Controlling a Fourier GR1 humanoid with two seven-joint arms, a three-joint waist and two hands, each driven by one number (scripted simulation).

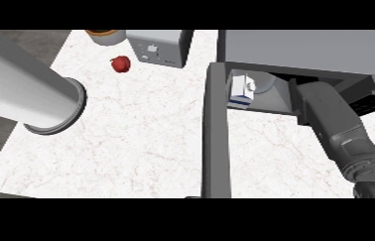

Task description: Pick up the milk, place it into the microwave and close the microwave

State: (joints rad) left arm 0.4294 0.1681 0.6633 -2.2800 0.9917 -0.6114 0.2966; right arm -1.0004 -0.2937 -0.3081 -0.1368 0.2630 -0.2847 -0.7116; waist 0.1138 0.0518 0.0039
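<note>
milk carton inside open microwave, right forearm at cavity.
the milk carton (241,90) stands upright at the left of the microwave (293,51) cavity, just beside the open door (216,131), which extends toward the viewer. the right forearm (333,126) reaches into the cavity; its hand is hidden, so its state cannot be determined. a tall white cylinder stands at the left, the left arm out of view. an apple (120,63), a toaster (157,47) and a bowl (106,36) sit at the counter's (139,146) rear.

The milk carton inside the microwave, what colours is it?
The milk carton is white with a dark blue band at its base, seen in the head view.
</note>
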